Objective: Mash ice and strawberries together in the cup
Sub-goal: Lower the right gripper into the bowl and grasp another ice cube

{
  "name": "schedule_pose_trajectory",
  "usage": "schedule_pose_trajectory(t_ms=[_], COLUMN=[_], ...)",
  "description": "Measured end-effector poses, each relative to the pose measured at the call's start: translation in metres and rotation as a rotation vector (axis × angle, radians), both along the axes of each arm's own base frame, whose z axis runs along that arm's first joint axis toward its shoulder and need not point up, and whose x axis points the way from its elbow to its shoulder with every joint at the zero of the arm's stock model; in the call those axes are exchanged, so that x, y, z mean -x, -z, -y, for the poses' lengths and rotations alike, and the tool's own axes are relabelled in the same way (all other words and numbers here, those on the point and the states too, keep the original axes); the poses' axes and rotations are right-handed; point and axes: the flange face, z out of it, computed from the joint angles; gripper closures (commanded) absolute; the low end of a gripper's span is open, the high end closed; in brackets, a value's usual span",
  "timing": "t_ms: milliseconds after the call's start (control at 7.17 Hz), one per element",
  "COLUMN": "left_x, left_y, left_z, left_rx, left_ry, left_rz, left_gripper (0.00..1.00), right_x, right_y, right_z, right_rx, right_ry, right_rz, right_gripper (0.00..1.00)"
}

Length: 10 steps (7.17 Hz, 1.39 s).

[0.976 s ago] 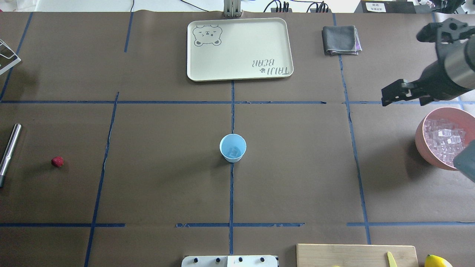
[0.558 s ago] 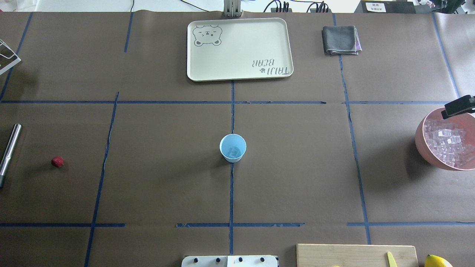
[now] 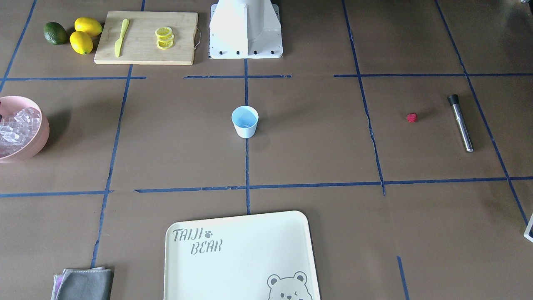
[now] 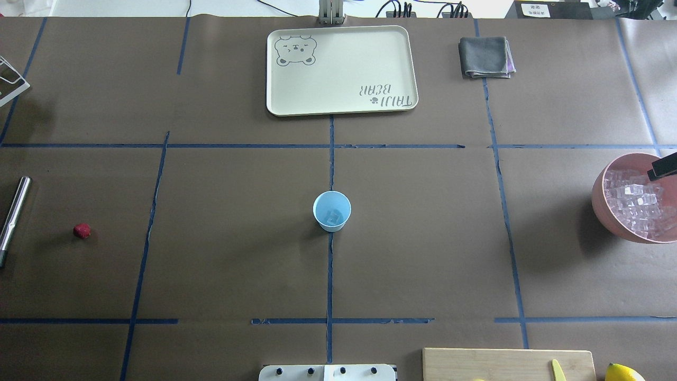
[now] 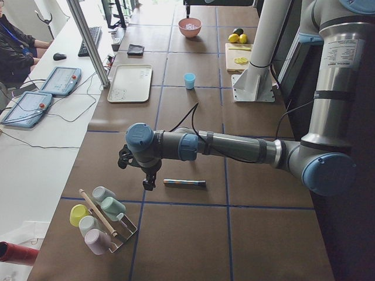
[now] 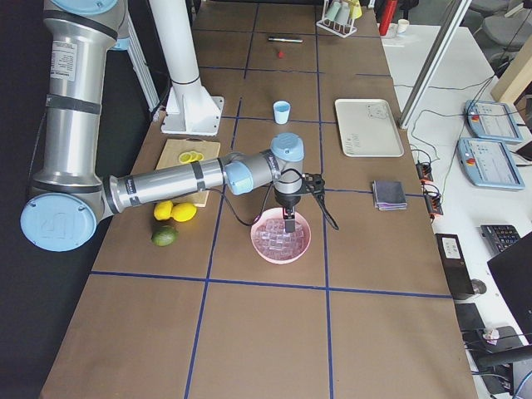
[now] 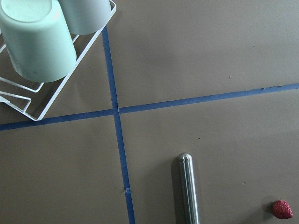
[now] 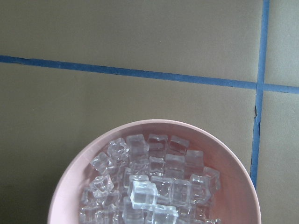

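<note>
The pale blue cup (image 4: 331,210) stands upright at the table's centre with a clear ice cube (image 4: 333,216) inside. More ice (image 8: 149,186) fills the pink bowl (image 4: 603,203) at the right edge. My right gripper (image 6: 288,223) hangs just above that ice; only one black finger (image 4: 664,168) shows overhead, and I cannot tell whether it is open or shut. The strawberry (image 4: 81,230) lies far left, beside a metal muddler (image 4: 13,211). My left gripper (image 5: 149,180) hovers near the muddler's end (image 5: 184,183), and I cannot tell its state.
A cream bear tray (image 4: 341,69) and a folded grey cloth (image 4: 485,56) lie at the far side. A cutting board (image 3: 145,37) with lemon slices and a knife, two lemons (image 3: 85,35) and a green fruit (image 3: 55,33) sit beside the robot base (image 3: 245,29). A cup rack (image 5: 99,216) stands at the left end.
The right arm has swung out of the overhead view toward the table's right edge. Its black fingertip has moved from the bowl's far rim to over the ice. Cup and strawberry have not moved.
</note>
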Motion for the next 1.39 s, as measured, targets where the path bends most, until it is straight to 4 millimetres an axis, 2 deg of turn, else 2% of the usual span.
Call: schedule_pose_trajectory(t_ms=[279,697,976,1116,1395], left_x=[0.000,0.000,0.000,0.000,0.000], left_y=[0.000,0.002,0.004,0.004,0.004], left_z=[0.000,0.000,0.000,0.000,0.000], left_rx=[0.000,-0.005,-0.008,-0.008,-0.007], left_ry=[0.000,0.000,0.000,0.000,0.000], left_rz=[0.000,0.000,-0.001,-0.001,0.000], left_gripper=[0.00,0.00,0.00,0.00,0.00], right_x=[0.004,0.029,0.044,0.047,0.048], right_y=[-0.022,-0.042,-0.052,-0.051,-0.047], right_z=[-0.012,-0.023,-0.025,-0.024,-0.023], right_rx=[0.065,0.105,0.106,0.099,0.086], right_ry=[-0.023,0.032,0.060,0.067,0.074], right_rz=[0.027,0.008,-0.022,-0.025,-0.023], right_gripper=[0.01,0.03,0.24,0.29,0.30])
